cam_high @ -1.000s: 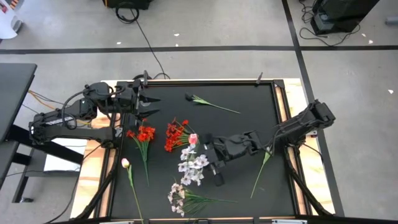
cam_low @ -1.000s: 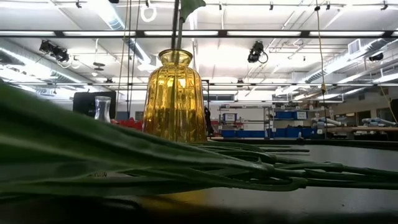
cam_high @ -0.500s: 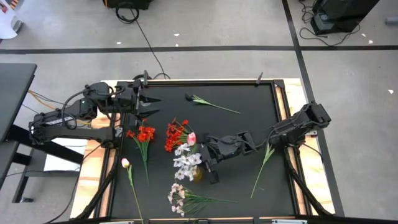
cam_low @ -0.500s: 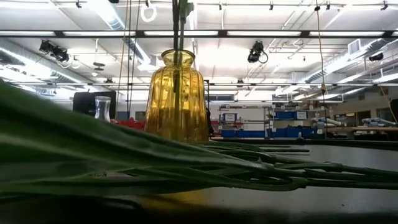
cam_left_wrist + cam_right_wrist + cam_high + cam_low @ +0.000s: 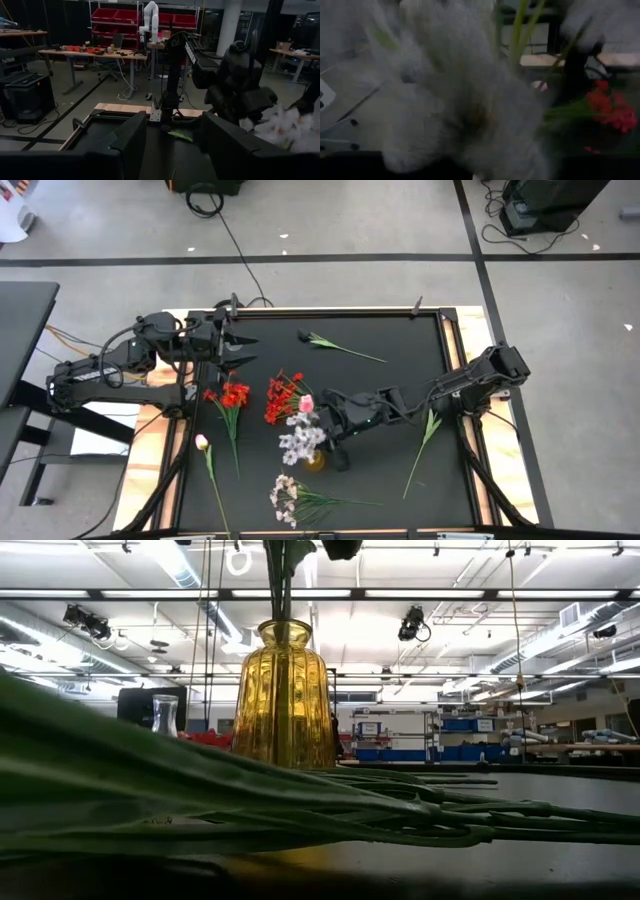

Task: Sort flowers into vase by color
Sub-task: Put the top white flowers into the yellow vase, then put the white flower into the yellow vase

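My right tool [image 5: 322,423] sits mid-frame, letting go of the white-lilac spray [image 5: 302,438], stems down inside the amber vase [image 5: 284,695] for sorting. Left tool [image 5: 238,348], upper left, waits released over the bench [image 5: 400,340].

White-lilac spray [image 5: 301,436] with pink tulip bud [image 5: 306,403] at its top: upright over yellow vase [image 5: 314,460], stems entering neck in low view [image 5: 283,585]. Vase amber glass, ribbed, standing mid-table.
2 red clusters flat on mat: 1 [image 5: 232,394] near left edge, 1 [image 5: 283,394] just beside spray.
Pink tulip bud [image 5: 201,442] on long stem, lying at left front.
2nd white-lilac spray [image 5: 285,495] lying flat at front, green stems trailing right.
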Tool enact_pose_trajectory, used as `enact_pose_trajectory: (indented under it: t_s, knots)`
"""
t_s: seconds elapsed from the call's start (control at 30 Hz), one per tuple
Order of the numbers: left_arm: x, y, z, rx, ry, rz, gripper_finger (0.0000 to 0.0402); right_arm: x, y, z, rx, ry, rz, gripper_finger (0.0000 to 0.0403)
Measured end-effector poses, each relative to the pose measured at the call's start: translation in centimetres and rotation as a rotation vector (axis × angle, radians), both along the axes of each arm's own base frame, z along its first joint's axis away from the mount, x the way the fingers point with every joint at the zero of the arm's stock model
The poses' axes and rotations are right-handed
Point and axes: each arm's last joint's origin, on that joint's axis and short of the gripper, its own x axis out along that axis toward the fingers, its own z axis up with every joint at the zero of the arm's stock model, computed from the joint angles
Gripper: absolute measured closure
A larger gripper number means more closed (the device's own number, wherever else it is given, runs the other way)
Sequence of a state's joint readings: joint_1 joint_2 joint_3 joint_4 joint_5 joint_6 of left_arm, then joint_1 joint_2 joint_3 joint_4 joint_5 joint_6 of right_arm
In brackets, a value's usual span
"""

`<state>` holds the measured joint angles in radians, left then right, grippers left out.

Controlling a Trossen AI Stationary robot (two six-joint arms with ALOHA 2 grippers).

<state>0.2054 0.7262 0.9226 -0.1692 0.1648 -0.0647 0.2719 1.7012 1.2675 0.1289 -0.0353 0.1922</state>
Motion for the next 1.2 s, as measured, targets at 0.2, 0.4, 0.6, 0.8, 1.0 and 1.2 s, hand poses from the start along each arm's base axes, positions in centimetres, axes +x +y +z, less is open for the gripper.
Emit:
enact_pose_trajectory:
  t_s: [0.2,0.4,0.6,0.8,1.0,1.2]
  knots:
    - [0.0,0.0,0.0,0.0,0.0,-0.001,0.0205,-0.1,-0.1,-0.3,0.097,0.074,0.008,0.0207]
    - [0.0,0.0,0.0,0.0,0.0,0.0,0.0205,-0.2,-0.1,1.0,0.139,0.212,0.042,0.0172]
    - [0.0,0.0,0.0,0.0,0.001,0.0,0.0205,-0.7,-0.3,4.3,0.063,0.301,0.067,0.0156]
    - [0.0,0.0,0.0,0.0,0.0,0.0,0.0205,-1.5,-0.4,6.6,0.019,0.358,0.107,0.0151]
    - [0.0,0.0,0.0,0.0,0.0,0.0,0.0205,-2.3,-1.2,9.3,0.112,0.424,0.005,0.0151]
    - [0.0,0.0,0.0,0.0,0.0,0.0,0.0205,-3.8,-1.9,9.4,0.071,0.556,-0.123,0.0151]
